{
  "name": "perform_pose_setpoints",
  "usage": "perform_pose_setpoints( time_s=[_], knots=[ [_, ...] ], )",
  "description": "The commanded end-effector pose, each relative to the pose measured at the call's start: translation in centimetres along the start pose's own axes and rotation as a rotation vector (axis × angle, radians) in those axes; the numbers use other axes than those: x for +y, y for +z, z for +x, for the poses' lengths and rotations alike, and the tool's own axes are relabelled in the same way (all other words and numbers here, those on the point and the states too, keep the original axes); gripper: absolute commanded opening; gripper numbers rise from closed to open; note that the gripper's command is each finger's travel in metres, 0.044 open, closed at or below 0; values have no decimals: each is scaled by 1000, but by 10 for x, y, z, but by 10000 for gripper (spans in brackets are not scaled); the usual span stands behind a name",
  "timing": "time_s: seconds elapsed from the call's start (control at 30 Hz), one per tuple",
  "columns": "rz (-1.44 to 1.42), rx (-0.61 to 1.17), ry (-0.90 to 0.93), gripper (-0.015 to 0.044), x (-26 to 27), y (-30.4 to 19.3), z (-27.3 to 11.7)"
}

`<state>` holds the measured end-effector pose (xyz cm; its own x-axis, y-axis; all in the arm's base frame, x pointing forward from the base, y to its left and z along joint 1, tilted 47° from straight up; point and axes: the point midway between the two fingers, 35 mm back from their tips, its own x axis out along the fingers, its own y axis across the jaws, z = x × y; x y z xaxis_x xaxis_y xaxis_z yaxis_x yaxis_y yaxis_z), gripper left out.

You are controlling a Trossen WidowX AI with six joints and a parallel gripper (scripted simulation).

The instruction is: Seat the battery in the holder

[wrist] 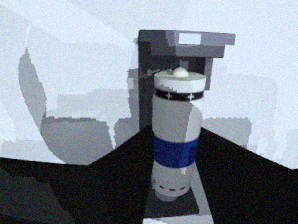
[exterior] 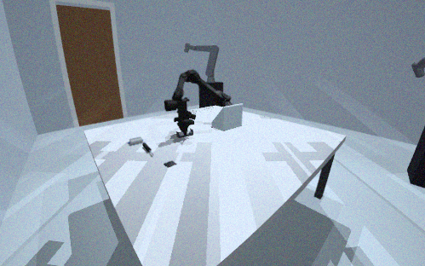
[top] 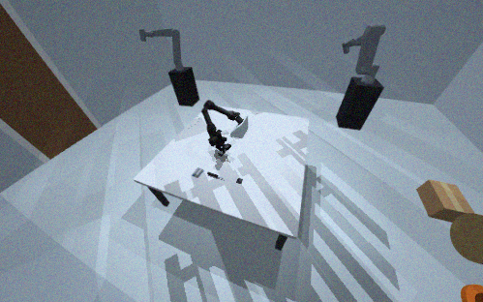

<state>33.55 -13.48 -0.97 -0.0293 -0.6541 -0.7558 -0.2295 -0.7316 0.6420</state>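
The battery (wrist: 176, 117), pale with a blue band and a black plus-marked ring, shows in the wrist view. Its nub points toward the lip end of the dark grey holder (wrist: 162, 45) (exterior: 180, 135). The nub and cap face are in full view, not covered by the lip. The flat end is low in the view, near the holder's other end; the spring is not visible. My gripper (wrist: 173, 133) (top: 223, 150) (exterior: 185, 131) is shut on the battery, one black finger on each side, at the holder. Whether the battery touches the holder floor cannot be told.
On the white table (top: 273, 194) (exterior: 232, 170) lie a grey piece (top: 197, 172) (exterior: 135, 141), a dark stick-like piece (top: 212, 174) (exterior: 146, 147) and a small dark block (top: 239, 181) (exterior: 169, 164). A pale angled box (top: 240, 129) (exterior: 232, 118) stands near the arm's base.
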Motion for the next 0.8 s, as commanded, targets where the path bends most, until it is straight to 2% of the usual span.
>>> perform_pose_setpoints(
  time_s=[0.0,0.77],
  knots=[
    [-1,5,4,82,1,3,0],
    [-1,21,-2,82,2,13,0]
  ],
)
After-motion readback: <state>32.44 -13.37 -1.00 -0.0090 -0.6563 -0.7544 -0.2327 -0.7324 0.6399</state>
